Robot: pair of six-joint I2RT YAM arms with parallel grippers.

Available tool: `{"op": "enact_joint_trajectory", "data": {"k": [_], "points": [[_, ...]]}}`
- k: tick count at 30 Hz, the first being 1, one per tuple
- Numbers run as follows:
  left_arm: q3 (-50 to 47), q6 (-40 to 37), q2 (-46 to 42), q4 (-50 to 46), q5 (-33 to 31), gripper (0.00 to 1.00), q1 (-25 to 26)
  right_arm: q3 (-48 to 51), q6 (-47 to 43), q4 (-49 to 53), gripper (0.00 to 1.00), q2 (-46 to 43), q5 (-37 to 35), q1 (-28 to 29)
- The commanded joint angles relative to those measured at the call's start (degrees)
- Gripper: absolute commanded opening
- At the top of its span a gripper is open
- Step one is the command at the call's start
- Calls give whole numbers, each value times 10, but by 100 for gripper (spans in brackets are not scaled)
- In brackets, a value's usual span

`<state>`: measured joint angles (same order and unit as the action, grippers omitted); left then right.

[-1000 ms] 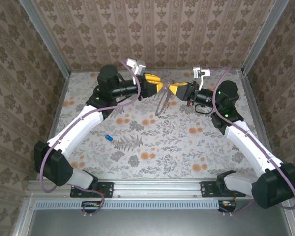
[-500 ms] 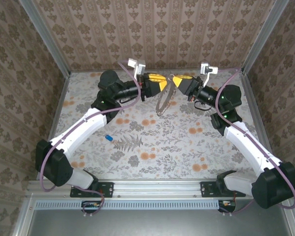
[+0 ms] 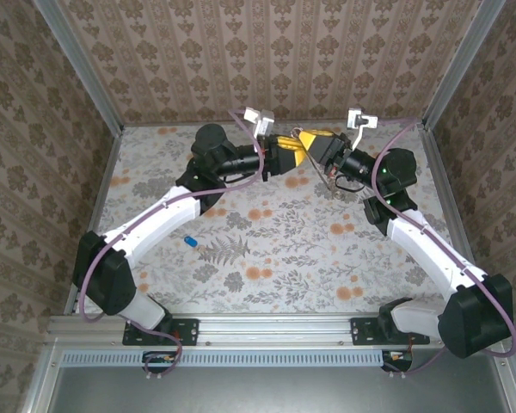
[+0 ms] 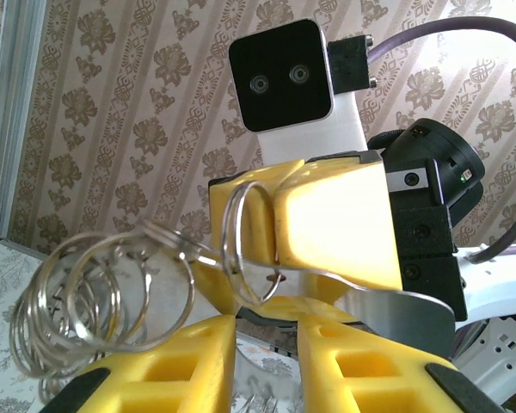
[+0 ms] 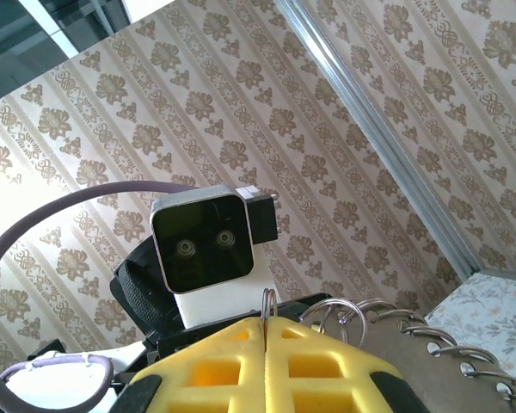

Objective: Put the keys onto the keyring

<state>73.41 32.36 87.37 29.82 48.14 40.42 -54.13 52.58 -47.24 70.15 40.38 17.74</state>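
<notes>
Here's the keyring (image 4: 146,284), a grey-brown strap with thin silver wire rings threaded through holes along its edge, held up in the air at the back of the floral-patterned table top (image 3: 267,249). Its end ring is pinched edge-on between the yellow fingers of the right gripper (image 5: 265,325), which are pressed fully together on it. The other rings sag away loose to one side.

Facing it, the left gripper (image 4: 267,331) sits just under that end ring. Its yellow fingers are parted by a narrow gap, and I see nothing clamped between them.

Now the handling. This ring looks very light, hard and slick: stiff wire in each loop, but floppy along the strap, so the tail will probably swing with any move. I'd hold the end ring across its flat faces, leaving part of its coil free for threading.

Down on the table, well apart from both grippers, lies the tiny key with the bright blue plastic head (image 3: 189,242). It rests low on the surface and is easy to skid. The blue head is the best place to grip, which leaves the hole end clear. Threading hasn't begun yet.
</notes>
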Motion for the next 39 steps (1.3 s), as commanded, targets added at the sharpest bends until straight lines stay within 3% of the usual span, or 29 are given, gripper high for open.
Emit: {"op": "enact_joint_trajectory", "data": {"k": [1,15,39], "points": [[12,-24,-24,-9,-1,26,-7,3,-2,-30,0,-12,-8,5],[-14,-30,-70,-14,-13,26,-45,9,-2,-29,0,-14,2,5],[6,15,-30,37,11,26,-40,7,12,-44,0,-10,9,7]]}}
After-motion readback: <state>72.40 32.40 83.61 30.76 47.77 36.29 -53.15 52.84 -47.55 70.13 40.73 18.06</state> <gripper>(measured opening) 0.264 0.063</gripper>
